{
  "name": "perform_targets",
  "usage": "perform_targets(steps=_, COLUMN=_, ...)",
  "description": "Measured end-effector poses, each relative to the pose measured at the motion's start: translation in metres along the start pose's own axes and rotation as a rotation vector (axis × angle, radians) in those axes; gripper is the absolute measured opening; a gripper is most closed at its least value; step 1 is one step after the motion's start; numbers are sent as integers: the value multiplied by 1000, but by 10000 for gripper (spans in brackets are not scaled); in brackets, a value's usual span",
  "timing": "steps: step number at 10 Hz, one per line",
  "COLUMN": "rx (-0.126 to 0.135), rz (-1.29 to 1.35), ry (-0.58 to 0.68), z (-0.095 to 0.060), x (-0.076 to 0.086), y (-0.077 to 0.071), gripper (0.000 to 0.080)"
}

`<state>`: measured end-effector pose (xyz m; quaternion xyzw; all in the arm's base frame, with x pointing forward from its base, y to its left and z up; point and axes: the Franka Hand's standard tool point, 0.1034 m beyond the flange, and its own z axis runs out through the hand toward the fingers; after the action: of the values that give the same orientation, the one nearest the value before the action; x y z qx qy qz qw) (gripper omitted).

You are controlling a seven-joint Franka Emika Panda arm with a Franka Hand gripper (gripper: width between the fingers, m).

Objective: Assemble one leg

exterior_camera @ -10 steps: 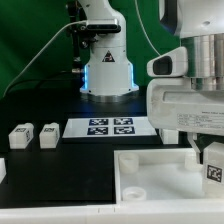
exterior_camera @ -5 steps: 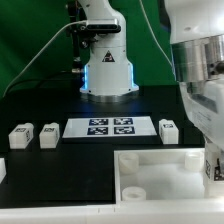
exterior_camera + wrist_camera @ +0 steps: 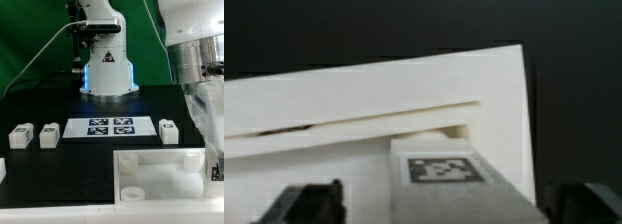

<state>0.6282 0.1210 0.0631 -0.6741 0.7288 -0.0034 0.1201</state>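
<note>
The leg (image 3: 443, 170), a small white block with a square tag on its face, sits between the gripper's (image 3: 443, 205) two dark fingers (image 3: 310, 203), reaching forward from them toward the white panel (image 3: 384, 95). The fingers appear at either side of it with visible gaps, so they do not pinch the leg but stand slightly spread around it. In the exterior view the leg (image 3: 217, 168) shows only as a sliver under the arm, over the panel's (image 3: 150, 170) corner on that view's right. That placement suggests the leg is being screwed into a corner hole there. Three more legs (image 3: 21, 134) (image 3: 48, 135) (image 3: 169, 130) stand well away from the gripper, flanking the marker board (image 3: 110, 127) on the black table (image 3: 60, 165), presumably parked within reach for later steps.
</note>
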Motion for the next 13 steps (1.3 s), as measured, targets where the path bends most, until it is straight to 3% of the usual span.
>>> perform_targets(steps=1, rx=-8, rz=-181, ry=10, z=2, x=-1, y=3, gripper=619)
perform_targets(steps=2, rx=-8, rz=-335, ry=11, z=2, x=1, y=3, gripper=640)
perform_targets(steps=4, rx=-18, rz=-686, ry=24, z=2, x=4, y=2, gripper=648)
perform_targets(steps=10, rx=-48, rz=-1259, ry=47, z=1, x=12, y=0, gripper=639)
perform_targets(steps=12, rx=-51, rz=-1248, ry=50, z=1, x=13, y=0, gripper=296)
perform_targets(steps=13, rx=-55, rz=-1257, ry=48, z=1, x=13, y=1, gripper=296)
